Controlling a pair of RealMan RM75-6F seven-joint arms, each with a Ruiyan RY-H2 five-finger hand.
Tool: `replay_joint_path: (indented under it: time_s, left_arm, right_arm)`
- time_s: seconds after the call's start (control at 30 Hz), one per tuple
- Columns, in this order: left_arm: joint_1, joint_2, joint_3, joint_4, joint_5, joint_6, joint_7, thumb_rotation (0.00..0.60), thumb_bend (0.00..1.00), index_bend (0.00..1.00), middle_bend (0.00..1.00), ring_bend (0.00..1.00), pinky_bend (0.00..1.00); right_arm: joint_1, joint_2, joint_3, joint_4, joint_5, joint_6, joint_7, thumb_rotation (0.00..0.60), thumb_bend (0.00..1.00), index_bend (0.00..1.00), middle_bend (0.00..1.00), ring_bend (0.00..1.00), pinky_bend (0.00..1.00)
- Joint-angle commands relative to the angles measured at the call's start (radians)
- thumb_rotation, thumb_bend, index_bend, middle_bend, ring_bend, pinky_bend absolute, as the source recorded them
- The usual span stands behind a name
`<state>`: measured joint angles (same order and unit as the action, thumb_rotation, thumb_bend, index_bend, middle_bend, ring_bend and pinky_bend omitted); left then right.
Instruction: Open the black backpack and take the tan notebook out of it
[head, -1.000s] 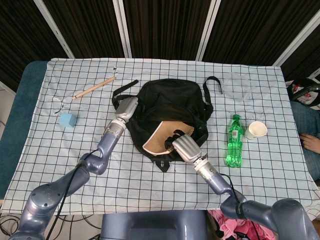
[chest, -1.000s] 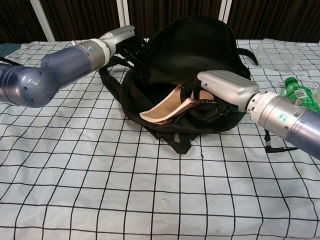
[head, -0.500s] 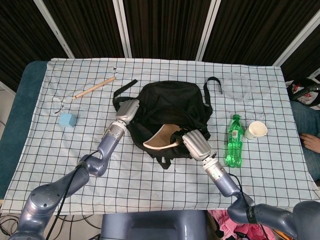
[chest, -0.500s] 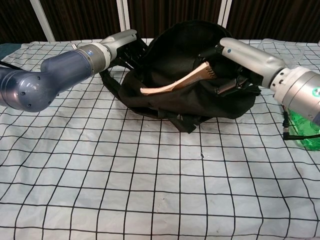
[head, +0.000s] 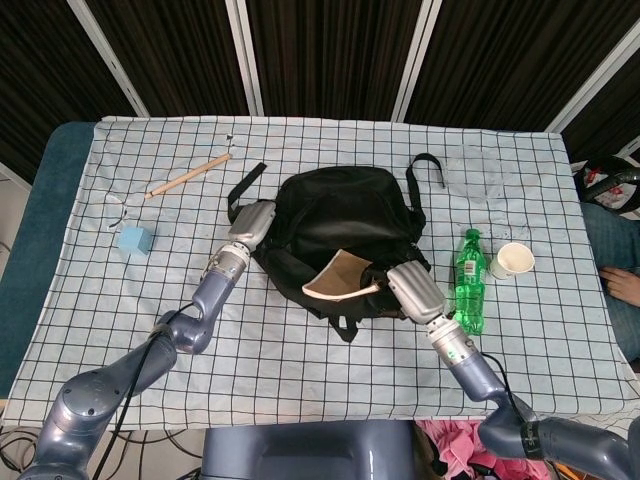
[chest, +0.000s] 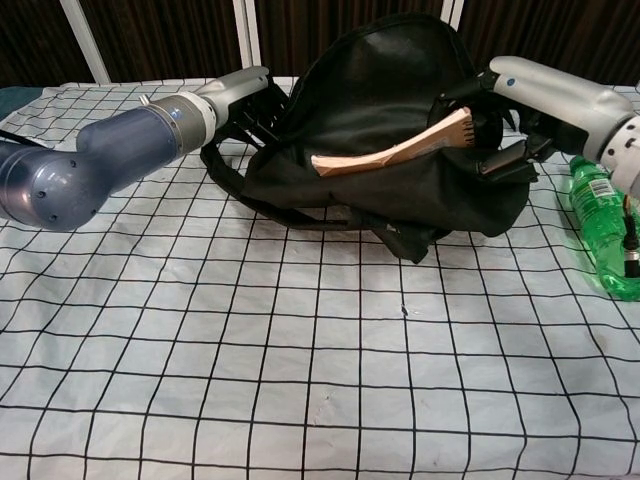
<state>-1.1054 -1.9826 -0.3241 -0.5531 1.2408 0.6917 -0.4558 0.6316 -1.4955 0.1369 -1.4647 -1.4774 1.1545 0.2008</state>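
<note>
The black backpack (head: 345, 215) lies mid-table with its opening towards me. Out of that opening slants the tan notebook (head: 341, 275), partly still inside the bag; in the chest view the notebook (chest: 395, 155) rises to the right. My right hand (head: 415, 290) grips the notebook's right end at the bag's lip, and the chest view shows this right hand (chest: 540, 95) above the backpack (chest: 390, 110). My left hand (head: 252, 222) holds the bag's left edge by the straps; the chest view has the left hand (chest: 243, 98) pressed into the dark fabric.
A green bottle (head: 467, 282) lies just right of my right hand, with a paper cup (head: 512, 260) beyond it. A clear plastic container (head: 476, 170) sits at the back right. A blue cube (head: 133, 241) and a wooden stick (head: 188, 176) lie at the left.
My right hand has moved right and up with the notebook, drawing it further out and dragging the bag's lower part rightward. The left hand has stayed on the bag's left edge.
</note>
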Motion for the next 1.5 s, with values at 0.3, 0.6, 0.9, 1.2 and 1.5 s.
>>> replay_joint_path:
  time_s: [0.3, 0.6, 0.9, 1.2, 1.5]
  left_arm:
    - [-0.002, -0.009, 0.019, -0.006, 0.023, 0.009, 0.012, 0.6, 0.42, 0.75, 0.72, 0.32, 0.23]
    - [-0.003, -0.013, 0.024, -0.009, 0.028, 0.009, 0.023, 0.6, 0.42, 0.75, 0.72, 0.32, 0.23]
    - [-0.005, -0.016, 0.026, -0.009, 0.031, 0.005, 0.026, 0.6, 0.42, 0.75, 0.72, 0.32, 0.23]
    - [-0.006, -0.016, 0.025, -0.014, 0.034, 0.012, 0.028, 0.6, 0.42, 0.75, 0.72, 0.32, 0.23]
    - [-0.001, -0.008, 0.025, -0.024, 0.033, 0.017, 0.034, 0.6, 0.42, 0.75, 0.72, 0.32, 0.23]
  right_arm:
    - [0.003, 0.059, -0.054, -0.022, -0.014, -0.081, -0.056, 0.6, 0.44, 0.61, 0.39, 0.38, 0.23]
    - [0.007, 0.048, -0.049, -0.002, -0.027, -0.075, -0.054, 0.6, 0.37, 0.55, 0.38, 0.37, 0.23]
    - [0.012, 0.057, -0.047, -0.005, -0.025, -0.089, -0.042, 0.6, 0.34, 0.44, 0.34, 0.34, 0.22]
    - [0.022, 0.06, -0.045, -0.015, -0.034, -0.099, -0.039, 0.6, 0.34, 0.48, 0.38, 0.37, 0.23]
    - [0.014, 0.009, -0.024, 0.011, -0.028, -0.052, -0.072, 0.6, 0.54, 0.81, 0.63, 0.56, 0.33]
